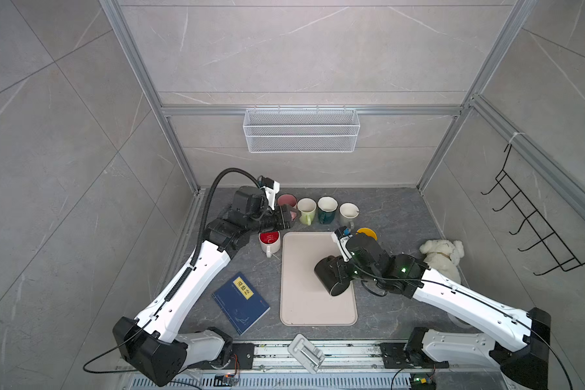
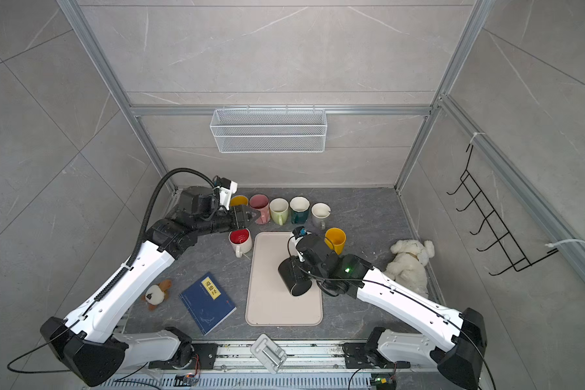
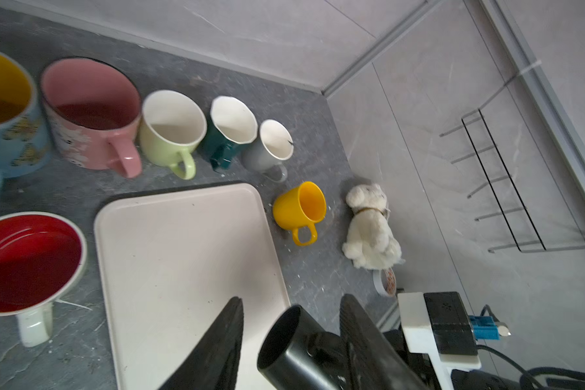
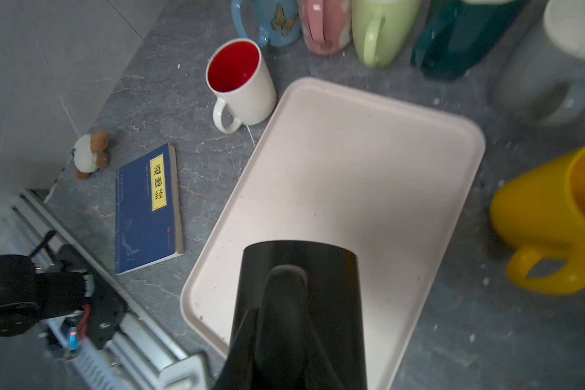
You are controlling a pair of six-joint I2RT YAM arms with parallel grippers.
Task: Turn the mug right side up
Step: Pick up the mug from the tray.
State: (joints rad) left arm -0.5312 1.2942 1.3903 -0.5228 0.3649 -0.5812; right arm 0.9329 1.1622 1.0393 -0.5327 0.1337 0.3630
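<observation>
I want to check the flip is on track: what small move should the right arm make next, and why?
Probably roll the wrist until the mouth faces up. The right gripper is shut on the black mug, which is tilted, nearly on its side, over the tray and not yet upright.

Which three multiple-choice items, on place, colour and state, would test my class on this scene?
1. The black mug, relative to the beige tray: A over it; B left of it; C behind it.
2. The white mug has an inside that is: A green; B red; C blue.
3. The black mug is: A upright, free; B upside down, free; C on its side, in the right gripper.
Key: 1A, the tray lies beneath it; 2B, red shows from above; 3C, its mouth faces sideways, jaws clamped on it.
</observation>
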